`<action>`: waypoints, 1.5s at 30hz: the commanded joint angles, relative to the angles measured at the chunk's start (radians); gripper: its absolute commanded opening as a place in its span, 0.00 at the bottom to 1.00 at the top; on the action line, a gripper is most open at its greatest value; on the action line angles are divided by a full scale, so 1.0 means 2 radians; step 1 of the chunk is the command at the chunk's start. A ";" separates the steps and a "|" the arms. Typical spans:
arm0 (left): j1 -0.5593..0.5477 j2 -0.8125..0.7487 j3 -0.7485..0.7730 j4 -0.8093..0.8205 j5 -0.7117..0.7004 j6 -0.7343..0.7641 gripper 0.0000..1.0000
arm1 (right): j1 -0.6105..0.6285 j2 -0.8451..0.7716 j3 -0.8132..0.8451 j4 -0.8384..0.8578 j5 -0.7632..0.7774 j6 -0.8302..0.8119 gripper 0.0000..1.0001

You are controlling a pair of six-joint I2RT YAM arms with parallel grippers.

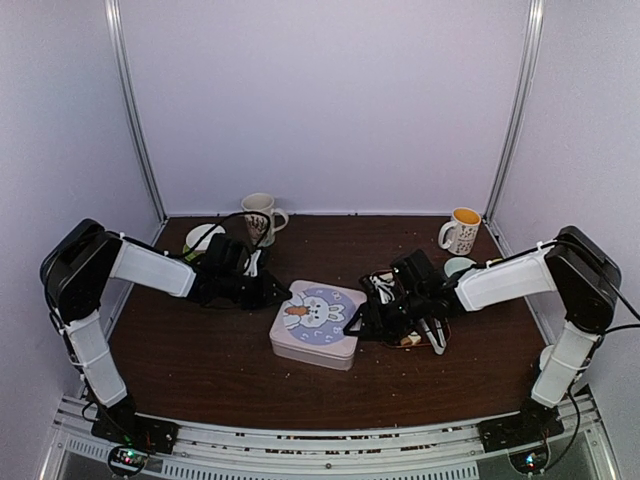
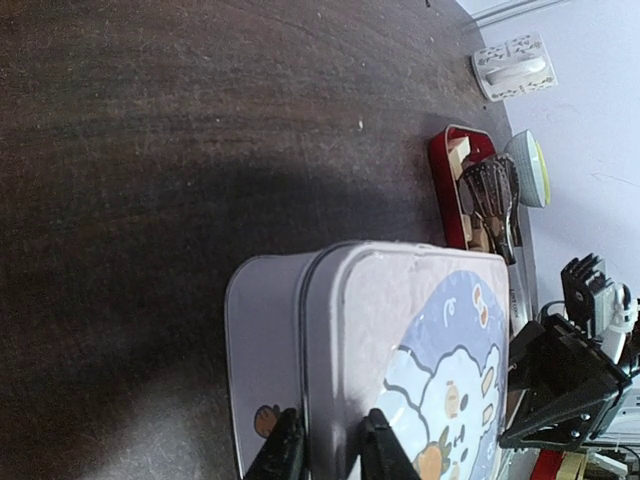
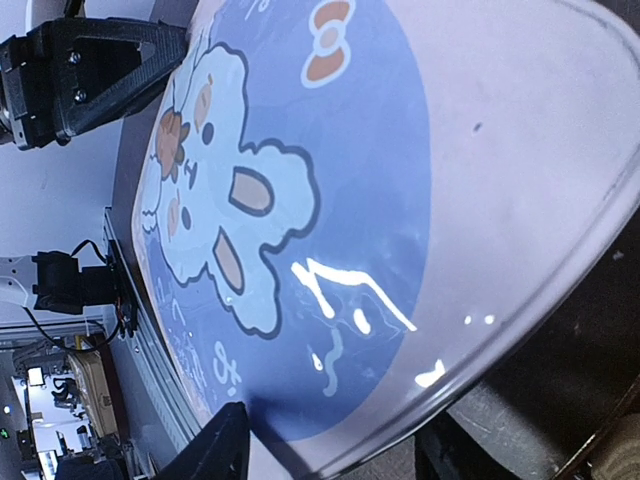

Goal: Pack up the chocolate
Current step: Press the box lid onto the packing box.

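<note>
Tin (image 1: 312, 322) sitting shut on desk (image 1: 200, 350); left gripper (image 2: 335, 455) pinching lid (image 2: 400, 330) rim, right gripper (image 3: 330, 435) straddling opposite edge, grip unclear, likely bracing for opening; chocolate (image 2: 459, 152) lying unpacked in tray (image 2: 440, 170) with tongs (image 2: 490, 195) right of tin

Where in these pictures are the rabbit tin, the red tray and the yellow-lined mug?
rabbit tin (image 1: 317, 316), top external view, centre of its lid
red tray (image 2: 436, 180), left wrist view, its left rim
yellow-lined mug (image 1: 464, 238), top external view, its outer wall
</note>
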 commanded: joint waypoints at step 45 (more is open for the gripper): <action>0.025 -0.075 -0.014 0.038 0.033 0.052 0.00 | -0.063 0.035 0.040 0.159 0.032 0.011 0.00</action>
